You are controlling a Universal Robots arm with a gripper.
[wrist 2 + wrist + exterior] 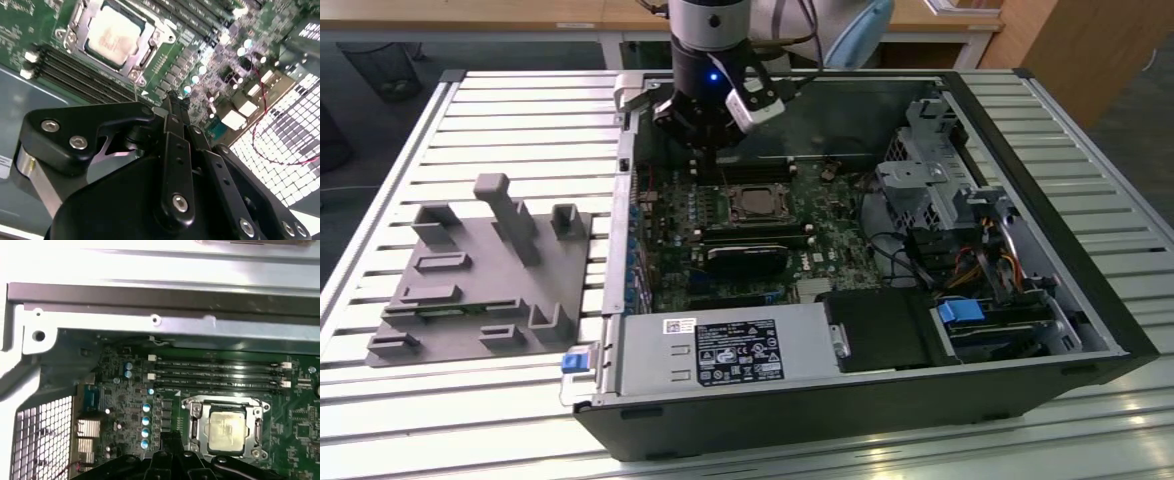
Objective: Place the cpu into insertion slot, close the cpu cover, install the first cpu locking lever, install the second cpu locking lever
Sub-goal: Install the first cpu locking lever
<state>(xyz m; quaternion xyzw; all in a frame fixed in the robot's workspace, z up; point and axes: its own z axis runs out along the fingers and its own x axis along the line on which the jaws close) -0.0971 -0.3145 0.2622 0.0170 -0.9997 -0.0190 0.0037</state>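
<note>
A black gripper (172,100) with silver screw heads; the arm's (707,60) dark wrist carries what appears a blue light.

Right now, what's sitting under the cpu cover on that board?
The cpu lies under the cpu cover, its silver-grey top showing through the square window in both wrist views. The insertion slot beneath is hidden by chip and frame. The gripper hangs above the board, beside it.

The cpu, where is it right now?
The cpu sits in its socket on the green motherboard, under the cpu cover, beside the memory slots, just ahead of the gripper.
</note>
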